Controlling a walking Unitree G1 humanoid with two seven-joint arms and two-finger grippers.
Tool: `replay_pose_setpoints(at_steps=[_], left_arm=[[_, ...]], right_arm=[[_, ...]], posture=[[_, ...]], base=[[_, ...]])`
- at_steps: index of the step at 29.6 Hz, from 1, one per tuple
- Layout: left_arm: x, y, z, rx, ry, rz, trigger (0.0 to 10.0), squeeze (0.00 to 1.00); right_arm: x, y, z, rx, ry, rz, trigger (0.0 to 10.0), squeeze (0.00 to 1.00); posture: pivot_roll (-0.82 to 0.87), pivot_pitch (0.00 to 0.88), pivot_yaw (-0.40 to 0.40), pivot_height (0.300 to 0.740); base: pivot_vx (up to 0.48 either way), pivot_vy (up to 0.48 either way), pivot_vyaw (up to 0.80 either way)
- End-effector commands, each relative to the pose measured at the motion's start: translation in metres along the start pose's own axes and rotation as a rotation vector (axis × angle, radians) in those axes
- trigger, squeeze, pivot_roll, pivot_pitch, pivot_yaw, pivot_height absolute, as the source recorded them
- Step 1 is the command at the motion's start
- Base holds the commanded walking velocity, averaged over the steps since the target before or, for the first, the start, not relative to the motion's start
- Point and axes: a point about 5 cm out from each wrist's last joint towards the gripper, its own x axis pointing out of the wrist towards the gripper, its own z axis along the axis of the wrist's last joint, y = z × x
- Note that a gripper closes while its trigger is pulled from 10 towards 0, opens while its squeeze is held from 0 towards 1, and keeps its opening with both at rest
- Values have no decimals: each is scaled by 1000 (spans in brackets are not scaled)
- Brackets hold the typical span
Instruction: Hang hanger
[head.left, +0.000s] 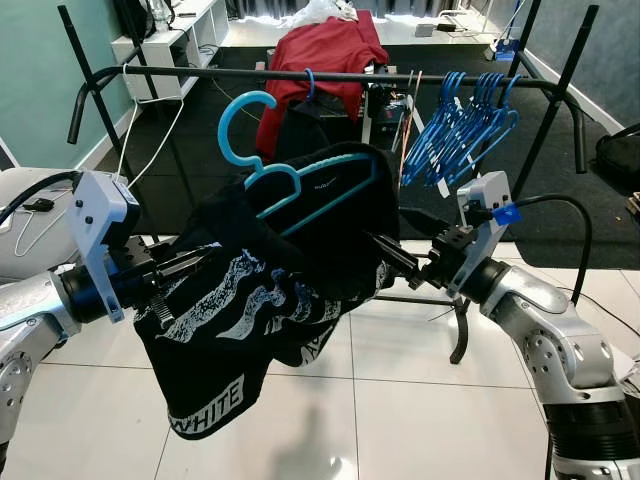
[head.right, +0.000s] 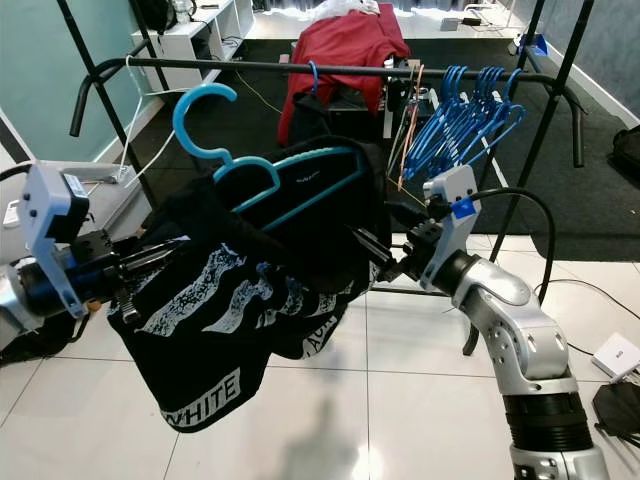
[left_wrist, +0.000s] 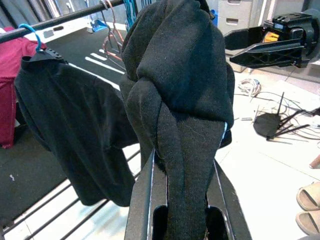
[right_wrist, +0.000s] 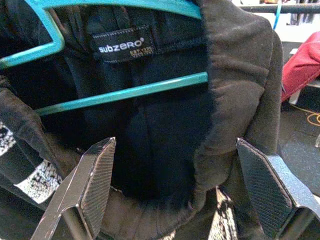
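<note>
A teal hanger (head.left: 285, 175) carrying a black garment (head.left: 265, 300) with white print was held in mid-air in front of the clothes rail (head.left: 200, 73), its hook up and tilted toward the robot's left, below the bar and not on it. The garment draped over the hanger and hung bunched between the two arms, with the word "WHITE" legible at its lower hem.

The left gripper (head.left: 175, 272) was clenched on a fold of the garment at its left side; the left wrist view showed the cloth pinched between both fingers (left_wrist: 145, 200) and rising in a thick twist above them.

The right gripper (head.left: 395, 260) reached into the garment from the right. The right wrist view showed its fingers (right_wrist: 95, 180) spread wide apart, released, with the collar, a "subzero" label (right_wrist: 120, 47) and the hanger's bars just ahead; the cloth lay between the fingers but was not clamped.

On the rail hung a black shirt (left_wrist: 75, 130) on a blue hanger, a red garment (head.left: 320, 60) behind it, and a cluster of bare blue hangers (head.left: 460, 130) toward the right end. The floor (head.left: 400, 420) below was white tile, with dark carpet beyond the rail.
</note>
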Motion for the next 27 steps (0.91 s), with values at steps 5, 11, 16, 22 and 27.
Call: replay_pose_setpoints(at_steps=[5,11,16,22,27], left_arm=[[3,-7,13,18,-31,-62,10000,0],[3,-10,15,17,-24,-77,10000,0],[2,-13,20,14,-36,-102,10000,0],[-12,-1,-5,48,126,-42,10000,0],[-32,4,-24,77,260,-59,10000,0]], right_arm=[[5,-16,-9,-87,84,-154,10000,0],[9,-24,-9,-127,73,-256,0,0],[7,-31,-4,-136,50,-300,0,0],[-6,-44,26,-57,-75,-301,0,0],[-21,-59,53,25,-184,-284,0,0]], posture=[[-112,57,18,740],[-106,57,18,740],[-105,55,15,740],[-104,50,17,740],[-108,46,15,740]], base=[[0,0,0],[0,0,0],[0,0,0],[0,0,0],[0,0,0]])
